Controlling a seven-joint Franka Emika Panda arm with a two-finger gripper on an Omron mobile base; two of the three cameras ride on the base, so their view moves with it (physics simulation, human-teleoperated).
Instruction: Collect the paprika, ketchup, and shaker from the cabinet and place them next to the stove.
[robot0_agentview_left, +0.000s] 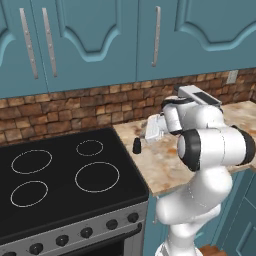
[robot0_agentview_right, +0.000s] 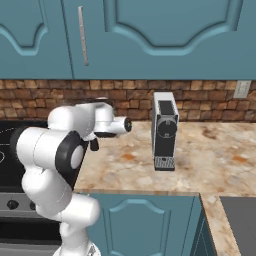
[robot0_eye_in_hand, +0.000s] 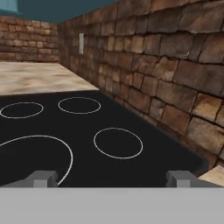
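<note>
1. Left base view: shaker (robot0_agentview_left: 136, 145) upright on bench (robot0_agentview_left: 165, 165), just right of stove (robot0_agentview_left: 65, 175); hand (robot0_agentview_left: 151, 129) close above-right of it, not touching. Cabinet (robot0_agentview_left: 90, 35) doors closed.
2. Right base view: shaker (robot0_agentview_right: 93, 145) partly behind arm; coffee machine (robot0_agentview_right: 164, 131) on bench.
3. Hand view: fingertips (robot0_eye_in_hand: 41, 178) spread wide, nothing between, over bench, facing stove.
</note>
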